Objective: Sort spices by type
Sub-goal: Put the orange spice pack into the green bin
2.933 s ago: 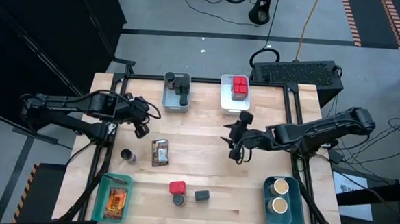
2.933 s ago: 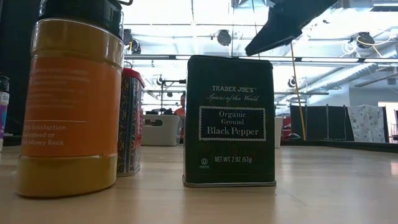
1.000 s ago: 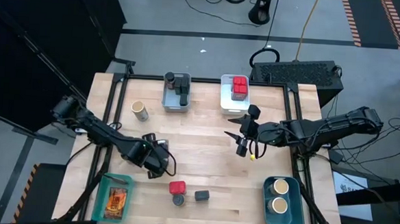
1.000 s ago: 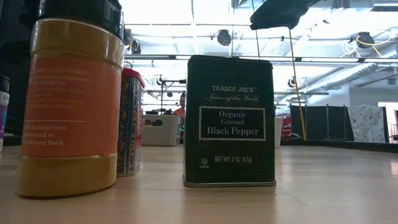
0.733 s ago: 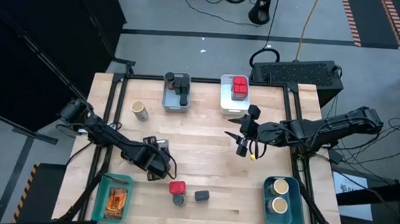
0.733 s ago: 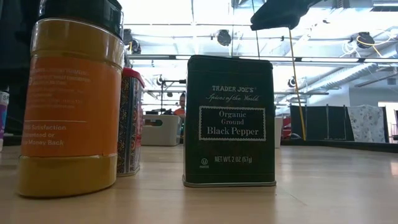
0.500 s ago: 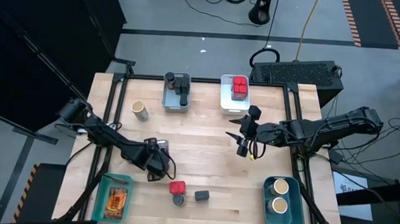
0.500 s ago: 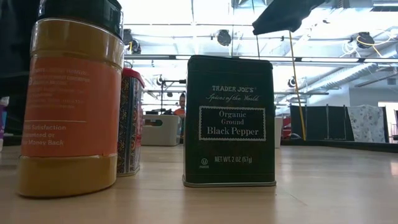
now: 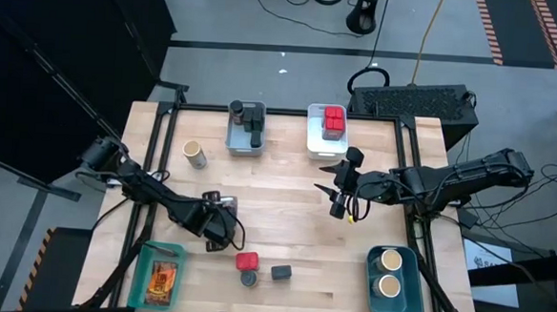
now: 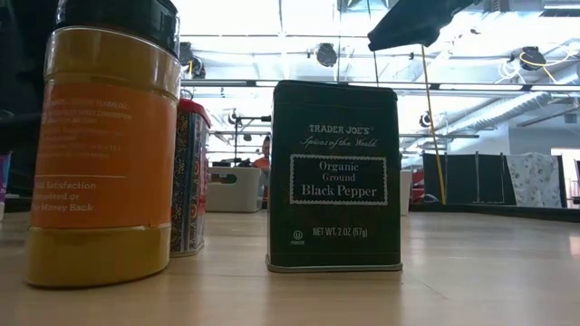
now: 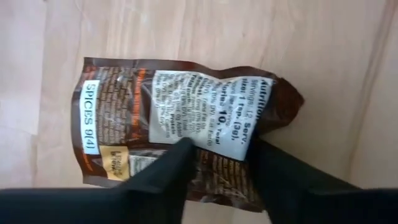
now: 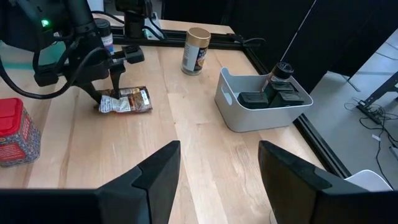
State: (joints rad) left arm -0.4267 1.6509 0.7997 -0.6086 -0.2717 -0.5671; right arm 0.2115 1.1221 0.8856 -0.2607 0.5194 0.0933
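Four bins [image 9: 244, 140], two brown packets [image 9: 162, 279], two tan-topped jars [image 9: 390, 262] binned, one [image 9: 195, 154] loose.

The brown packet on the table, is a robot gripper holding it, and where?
The left gripper is closing on the brown packet at one long edge, with the packet lying on the table. The right gripper holds nothing.

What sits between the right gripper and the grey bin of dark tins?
Only bare wooden tabletop lies between the right gripper and the grey bin, as the right wrist view shows.
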